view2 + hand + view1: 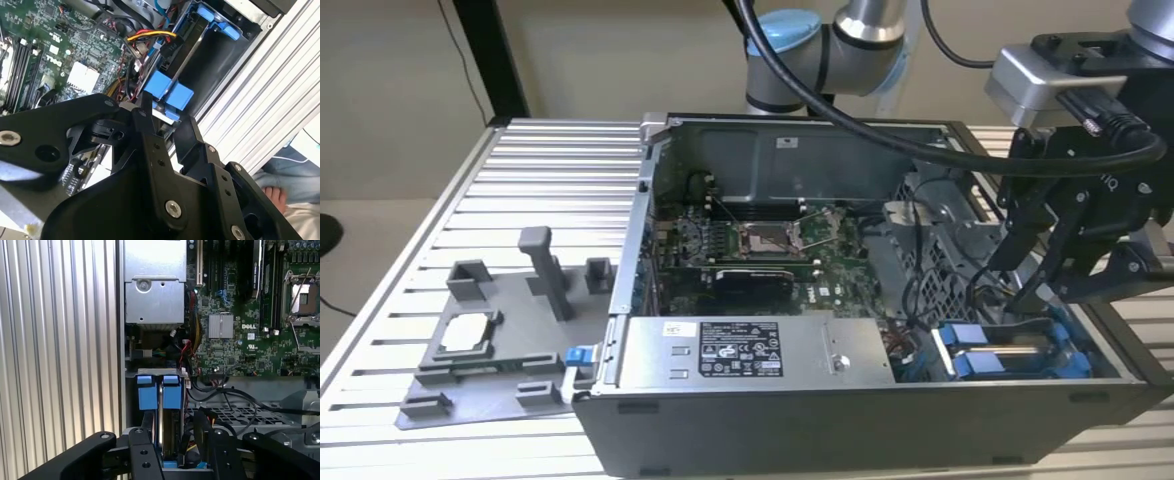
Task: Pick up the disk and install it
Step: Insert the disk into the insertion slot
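Note:
The disk (1011,357) stands on edge in the drive bay at the front corner of the open computer case (854,420), on the exterior view's right. Its silver body sits between blue bracket tabs (145,392). My gripper (1041,285) hangs just above that bay. In both wrist views its black fingers (148,437) stand on either side of the disk's top edge (169,425), with a gap showing on one side, so the gripper (175,435) is open. In the second wrist view the blue tab (169,92) lies just beyond the gripper (167,122).
A long grey box with a label (740,350) lies along the case's front beside the bay. Behind it lies the motherboard (767,238) with loose cables (150,36) near the bay. A grey fixture (487,345) sits on the slatted table (534,170). A person's bare foot shows beyond the table's edge.

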### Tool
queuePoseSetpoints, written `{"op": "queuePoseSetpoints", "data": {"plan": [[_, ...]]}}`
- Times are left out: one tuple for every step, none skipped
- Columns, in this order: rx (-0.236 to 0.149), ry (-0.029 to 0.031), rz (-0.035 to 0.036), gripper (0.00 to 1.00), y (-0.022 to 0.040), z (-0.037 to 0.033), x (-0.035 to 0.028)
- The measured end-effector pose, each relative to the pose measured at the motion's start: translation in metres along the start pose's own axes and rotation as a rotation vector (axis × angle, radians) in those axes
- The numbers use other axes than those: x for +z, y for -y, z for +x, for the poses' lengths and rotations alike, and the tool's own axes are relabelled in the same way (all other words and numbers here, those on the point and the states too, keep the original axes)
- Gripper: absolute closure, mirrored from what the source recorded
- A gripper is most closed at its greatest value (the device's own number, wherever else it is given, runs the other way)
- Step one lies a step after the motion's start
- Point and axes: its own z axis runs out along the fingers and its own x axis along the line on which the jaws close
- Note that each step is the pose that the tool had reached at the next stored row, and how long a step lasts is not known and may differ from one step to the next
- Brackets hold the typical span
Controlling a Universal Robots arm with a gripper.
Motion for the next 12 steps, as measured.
{"op": "queuePoseSetpoints", "data": {"plan": [[0.0,0.0003,0.0,0.0,0.0,0.0,0.0],[0.0,0.0006,0.0,0.0,0.0,0.0,0.0],[0.0,0.0006,0.0001,0.0,0.0,0.0,0.0],[0.0,0.0006,0.0001,0.0,0.0,0.0,0.0],[0.0,0.0006,0.0001,0.0,0.0,0.0,0.0],[0.0,0.0006,0.0001,0.0,0.0,0.0,0.0],[0.0,0.0005,0.0001,0.0,0.0,0.0,0.0],[0.0,0.0005,0.0001,0.0,0.0,0.0,0.0002],[0.0,0.0009,0.0006,0.0,0.0,0.0,0.0006],[0.0,0.0031,0.0032,0.0,-0.0001,0.0001,0.0011],[0.0,0.0064,0.007,0.0,-0.0001,0.0001,0.0016],[0.0,0.0085,0.0102,0.0,0.0,0.0,0.0023]]}}
